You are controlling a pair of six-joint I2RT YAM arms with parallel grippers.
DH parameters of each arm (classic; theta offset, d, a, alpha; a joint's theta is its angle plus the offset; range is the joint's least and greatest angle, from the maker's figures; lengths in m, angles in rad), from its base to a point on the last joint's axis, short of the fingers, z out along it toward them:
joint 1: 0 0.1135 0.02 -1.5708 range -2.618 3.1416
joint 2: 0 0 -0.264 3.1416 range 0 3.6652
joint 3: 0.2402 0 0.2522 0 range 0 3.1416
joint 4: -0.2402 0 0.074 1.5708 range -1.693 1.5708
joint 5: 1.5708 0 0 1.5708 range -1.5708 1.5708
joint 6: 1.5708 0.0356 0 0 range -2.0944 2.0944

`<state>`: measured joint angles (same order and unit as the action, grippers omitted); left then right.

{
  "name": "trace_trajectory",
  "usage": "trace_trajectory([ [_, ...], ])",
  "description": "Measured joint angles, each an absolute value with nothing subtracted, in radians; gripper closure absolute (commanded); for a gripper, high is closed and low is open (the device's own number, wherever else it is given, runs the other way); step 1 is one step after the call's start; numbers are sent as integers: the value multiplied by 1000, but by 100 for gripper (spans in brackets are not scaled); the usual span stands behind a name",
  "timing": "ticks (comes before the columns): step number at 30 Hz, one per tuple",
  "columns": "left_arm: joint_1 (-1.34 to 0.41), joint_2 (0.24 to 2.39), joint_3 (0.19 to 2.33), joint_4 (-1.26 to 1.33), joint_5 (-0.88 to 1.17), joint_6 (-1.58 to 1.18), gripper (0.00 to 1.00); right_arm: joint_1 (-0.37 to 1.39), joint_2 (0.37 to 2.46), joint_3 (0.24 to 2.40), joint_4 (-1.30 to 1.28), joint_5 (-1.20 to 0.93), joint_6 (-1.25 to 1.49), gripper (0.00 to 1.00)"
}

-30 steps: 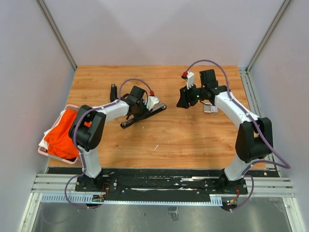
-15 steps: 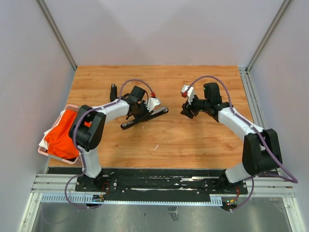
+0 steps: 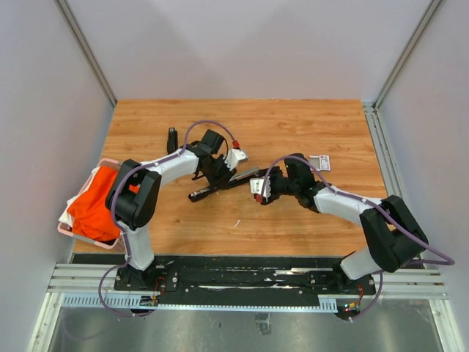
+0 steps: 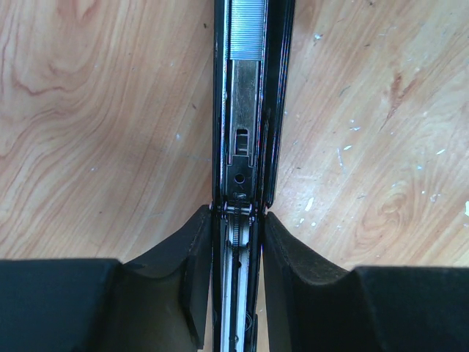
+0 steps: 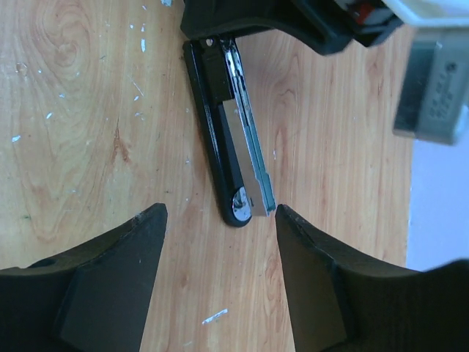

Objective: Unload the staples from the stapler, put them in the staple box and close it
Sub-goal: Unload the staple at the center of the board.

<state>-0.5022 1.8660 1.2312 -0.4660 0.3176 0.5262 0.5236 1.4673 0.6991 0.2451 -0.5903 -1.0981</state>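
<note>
1. Black fingers (image 4: 194, 286) of the left jaws are clamped on the stapler (image 4: 245, 183), one pressed against each side of its narrow body.
2. Just past that grip the stapler's metal channel lies uncovered, facing the left wrist camera. The staples (image 4: 245, 29) sit inside it as a ribbed silvery strip towards the end away from the left jaws, with a plain metal slider between strip and grip.
3. The right jaws stand wide apart with nothing held. Their fingers (image 5: 110, 293) flank the stapler's free end, which lies at the mouth of the gap and touches neither finger.
4. From above, the stapler lies slantwise near the middle of the wooden bench (image 3: 293, 125), with the left jaws near its middle and the right jaws at the end nearer the right side.
5. A small white-and-red box (image 3: 319, 162) lies well apart, towards the right edge of the bench.
6. A small black object (image 3: 171, 138) stands towards the far left.
7. A pink basket (image 3: 66, 229) holding orange cloth (image 3: 95, 202) sits at the left edge.
</note>
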Motion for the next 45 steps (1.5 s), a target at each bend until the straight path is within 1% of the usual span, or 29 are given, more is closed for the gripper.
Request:
trace_trajectory([
  [7,-506,1866,1239,-475,360,487,100,580,1526,662,359,-519,-1208,36],
  [15,-506,1866,1240,-492,412,444,100,609,1582,641,416,-491,-1287,35],
  [23,-506,1871,1242,-504,451,418,100,657,1664,642,485,-451,-1317,35],
  [31,-506,1871,1242,-504,472,406,100,709,1731,647,619,-388,-1319,35],
  [37,-506,1872,1244,-505,487,395,100,740,1783,651,719,-326,-1314,37],
  [45,-506,1874,1245,-508,511,384,100,764,1794,658,730,-313,-1285,40],
])
